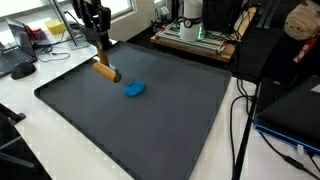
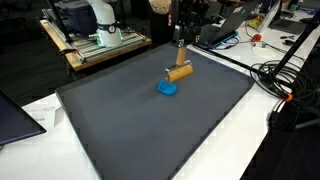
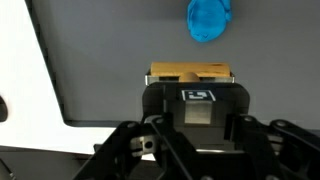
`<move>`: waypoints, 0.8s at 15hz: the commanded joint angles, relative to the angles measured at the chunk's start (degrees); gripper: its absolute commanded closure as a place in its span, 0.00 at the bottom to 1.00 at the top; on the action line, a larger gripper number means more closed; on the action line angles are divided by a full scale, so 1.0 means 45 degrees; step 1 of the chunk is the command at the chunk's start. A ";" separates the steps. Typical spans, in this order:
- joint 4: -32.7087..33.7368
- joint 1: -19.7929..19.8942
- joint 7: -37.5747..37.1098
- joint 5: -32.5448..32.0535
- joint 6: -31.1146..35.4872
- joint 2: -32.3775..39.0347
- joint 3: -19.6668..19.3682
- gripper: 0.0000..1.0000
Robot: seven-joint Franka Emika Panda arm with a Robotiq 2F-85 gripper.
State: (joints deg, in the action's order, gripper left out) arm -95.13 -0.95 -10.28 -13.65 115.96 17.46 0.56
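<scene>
Wood roller (image 1: 106, 71) in tool (image 1: 103, 63), blue blob (image 1: 134, 89) nr.

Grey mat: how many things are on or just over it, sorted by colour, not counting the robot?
Tan-orange: 1, the wooden roller
Blue: 1, the blue crumpled lump
Total: 2 over the grey mat

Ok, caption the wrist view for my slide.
Pincer grips a wooden roller over the dark mat, blue lump beyond.
</scene>
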 commanded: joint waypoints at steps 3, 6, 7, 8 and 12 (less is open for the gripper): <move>-0.0762 0.1158 0.2273 0.3359 0.0809 -0.0517 -0.0051 0.77; -0.0682 0.1640 0.3191 0.4601 0.0600 -0.0414 -0.0128 0.77; -0.0659 0.1771 0.3451 0.4900 0.0537 -0.0374 -0.0154 0.77; -0.0657 0.1911 0.3796 0.5239 0.0474 -0.0345 -0.0162 0.77; -0.0737 0.2485 0.4929 0.6612 0.0252 -0.0234 -0.0205 0.77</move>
State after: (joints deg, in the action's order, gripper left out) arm -97.52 8.49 7.40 10.86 118.22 17.39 -0.20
